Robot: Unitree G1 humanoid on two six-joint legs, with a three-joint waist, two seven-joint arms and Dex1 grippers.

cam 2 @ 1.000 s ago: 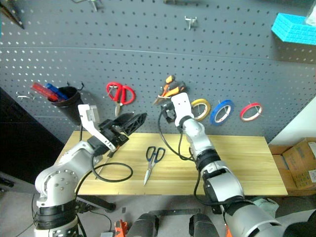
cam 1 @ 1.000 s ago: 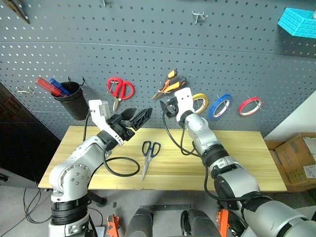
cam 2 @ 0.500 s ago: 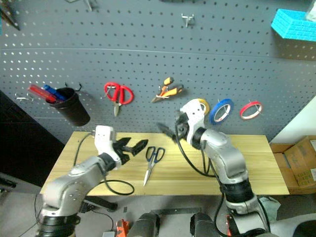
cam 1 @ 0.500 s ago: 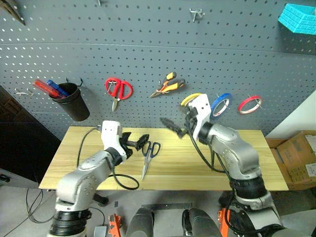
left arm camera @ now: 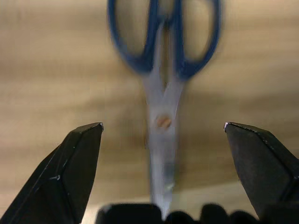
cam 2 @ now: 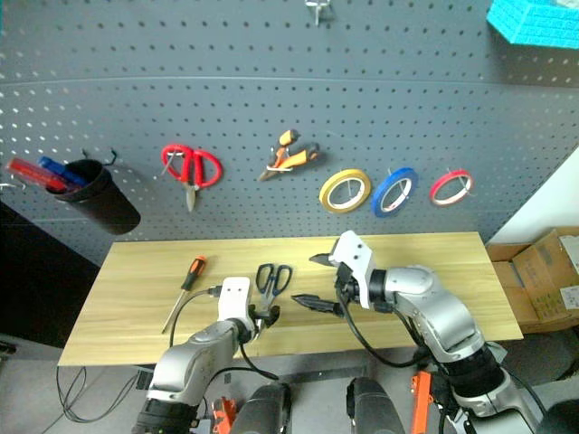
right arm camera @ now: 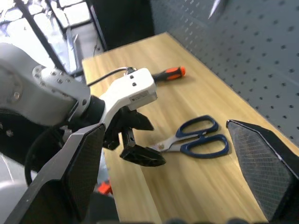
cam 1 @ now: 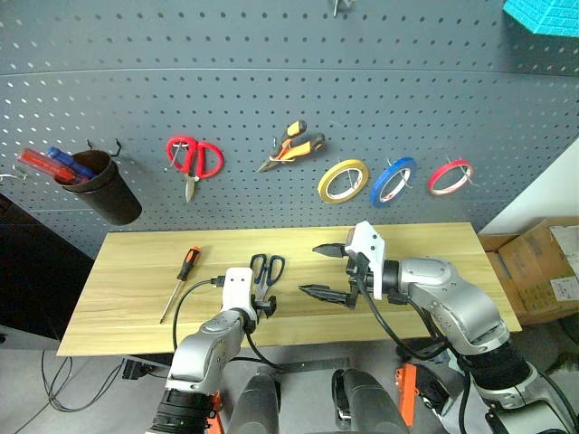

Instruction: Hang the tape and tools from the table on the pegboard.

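Dark-blue-handled scissors (cam 1: 265,271) lie on the table (cam 1: 127,289) near its front edge. My left gripper (cam 1: 262,306) hangs open low over their blades, the pivot between its fingers (left arm camera: 74,158), not touching. My right gripper (cam 1: 309,269) is open and empty just right of the scissors, pointing left. An orange-handled screwdriver (cam 1: 181,271) lies further left on the table. On the pegboard (cam 1: 271,72) hang the orange-and-black pliers (cam 1: 289,145) and the blue tape (cam 1: 392,181).
Also on the pegboard are red-handled scissors (cam 1: 193,158), a yellow roll (cam 1: 342,181), a red roll (cam 1: 450,176) and a black cup (cam 1: 95,190) of pens. A cyan basket (cam 1: 543,11) sits top right. Cardboard boxes (cam 1: 547,271) stand right of the table.
The camera has tilted down. My left gripper dropped from mid-air onto the scissors' blades. My right arm pulled back from the pliers on the pegboard and swung to point left.
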